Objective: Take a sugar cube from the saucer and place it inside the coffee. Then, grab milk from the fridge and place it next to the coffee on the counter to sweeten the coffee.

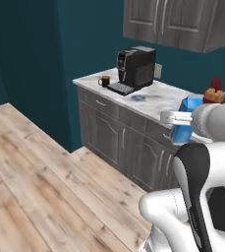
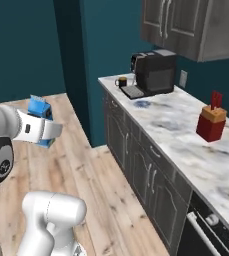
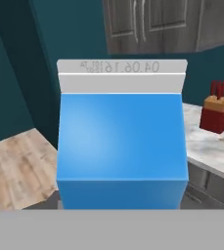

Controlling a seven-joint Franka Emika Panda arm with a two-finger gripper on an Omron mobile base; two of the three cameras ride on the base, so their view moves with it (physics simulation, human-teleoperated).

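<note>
Milk (image 3: pixel 122 139) sits closest to the lens in the hand view, a bright blue carton with a pale top flap stamped with a date, spanning the middle of the frame. Behind it, at the right edge, a red knife block (image 3: pixel 216 114) stands on the marble worktop (image 3: pixel 206 144), with grey wall cabinets (image 3: pixel 165 24) along the top.

Left base view: the white arm rises at lower right, and the tool (image 1: pixel 182 120) at right centre is clamped on the carton (image 1: pixel 186 120), its jaws partway apart with the blue box between them, held in the air in front of the worktop edge. Further back, upper centre, the coffee (image 1: pixel 104 81) stands on the worktop just left of the black coffee machine (image 1: pixel 135 69). A small blue saucer (image 1: pixel 137 98) lies in front of the machine.

Right base view: the tool (image 2: pixel 38 125) is at the left edge, gripping the carton (image 2: pixel 39 111) over the wooden floor (image 2: pixel 106 200), well apart from the cup (image 2: pixel 122 81) at upper centre. The saucer (image 2: pixel 142 104) lies nearby.
</note>
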